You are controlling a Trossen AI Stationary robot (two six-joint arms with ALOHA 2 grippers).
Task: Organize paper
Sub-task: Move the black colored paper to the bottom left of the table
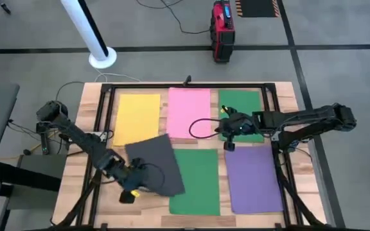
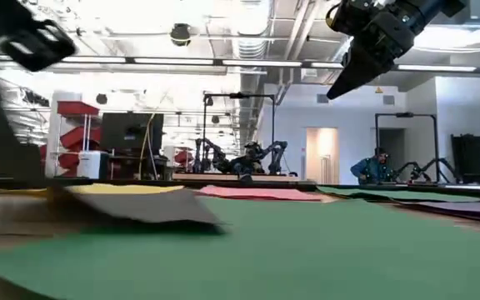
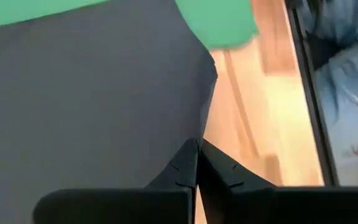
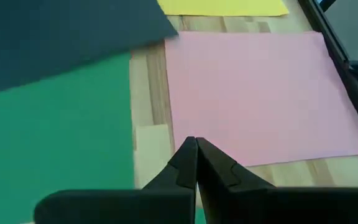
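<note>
My left gripper (image 1: pixel 132 186) pinched shut on grey sheet (image 1: pixel 154 163), tilted over green sheet (image 1: pixel 196 181). My right gripper (image 1: pixel 227 136) closed, empty, above pink sheet (image 1: pixel 189 112).

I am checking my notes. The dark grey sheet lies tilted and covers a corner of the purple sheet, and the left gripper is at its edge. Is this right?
Not quite. In the high view the dark grey sheet lies tilted over a corner of the near green sheet, not the purple sheet, which lies apart, uncovered. The rest holds: the left gripper is at the grey sheet's edge.
</note>
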